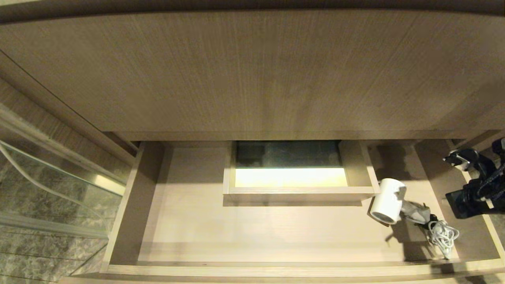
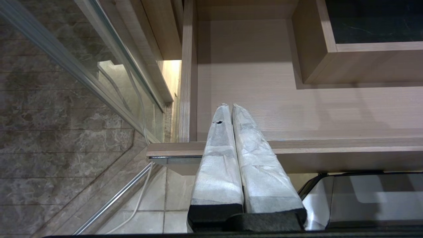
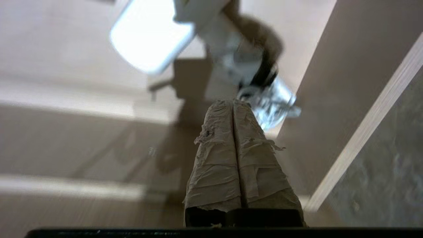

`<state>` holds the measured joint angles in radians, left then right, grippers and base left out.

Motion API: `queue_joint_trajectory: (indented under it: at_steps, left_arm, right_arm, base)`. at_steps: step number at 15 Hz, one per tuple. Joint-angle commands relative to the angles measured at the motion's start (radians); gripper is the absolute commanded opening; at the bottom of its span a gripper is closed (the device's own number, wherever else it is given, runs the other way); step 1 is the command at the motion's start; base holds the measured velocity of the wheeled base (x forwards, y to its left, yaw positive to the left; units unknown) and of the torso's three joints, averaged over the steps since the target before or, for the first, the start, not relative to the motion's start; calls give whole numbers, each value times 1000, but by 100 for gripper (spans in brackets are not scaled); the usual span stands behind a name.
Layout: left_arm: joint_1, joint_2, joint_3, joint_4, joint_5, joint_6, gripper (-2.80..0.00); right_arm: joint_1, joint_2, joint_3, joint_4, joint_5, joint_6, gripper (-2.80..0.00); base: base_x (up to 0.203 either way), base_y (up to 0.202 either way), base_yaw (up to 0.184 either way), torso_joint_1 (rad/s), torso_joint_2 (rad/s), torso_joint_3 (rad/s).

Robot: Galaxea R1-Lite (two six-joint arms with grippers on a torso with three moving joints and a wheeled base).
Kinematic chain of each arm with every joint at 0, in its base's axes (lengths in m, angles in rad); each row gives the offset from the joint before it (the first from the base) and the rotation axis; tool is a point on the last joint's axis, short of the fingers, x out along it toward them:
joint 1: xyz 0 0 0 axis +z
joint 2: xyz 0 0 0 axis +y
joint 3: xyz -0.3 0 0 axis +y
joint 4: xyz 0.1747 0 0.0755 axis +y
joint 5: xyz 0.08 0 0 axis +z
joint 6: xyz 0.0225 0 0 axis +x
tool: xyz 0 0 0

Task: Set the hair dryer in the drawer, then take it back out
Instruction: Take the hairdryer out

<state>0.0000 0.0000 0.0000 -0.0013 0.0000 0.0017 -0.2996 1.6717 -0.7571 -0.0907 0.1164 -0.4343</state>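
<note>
Drawer pulled wide open below the tall wood-grain panel, its pale floor mostly bare and a boxed cutout set at the middle of the back. Over on the robot's right side of that floor lies the hair dryer, just beside the corner of the cutout: the short white barrel points toward the drawer's front, the handle trails off toward the right wall, and the bundled white cord sits coiled at the handle's end, near the front right corner.

From where I stand, the right arm hangs above the drawer's right wall, black and cabled, close to the dryer but not touching it. In the right wrist view its right pincer has the two taped fingers pressed together with nothing between them, the tips hovering over the cord bundle, with the blurred white barrel beyond.

The left pincer is also pressed together and empty, parked above the drawer's front rail near the left corner. Beyond that corner are a glass panel and grey marble floor tiles.
</note>
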Motion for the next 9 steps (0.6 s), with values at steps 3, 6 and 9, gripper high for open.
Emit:
queue_joint_trajectory:
  at_steps: [3, 6, 9]
  left_arm:
    - [0, 0, 0, 0, 0, 0, -280]
    - [0, -1, 0, -1, 0, 0, -280]
    - [0, -2, 0, 0, 0, 0, -280]
  right_arm:
    - [6, 157, -26, -53, 19, -5, -280]
    - [5, 211, -46, -53, 55, 13, 0]
    - [4, 262, -66, -57, 80, 6, 0]
  base:
    - [0, 0, 0, 0, 0, 0]
    - [0, 0, 0, 0, 0, 0]
    - [0, 0, 0, 0, 0, 0]
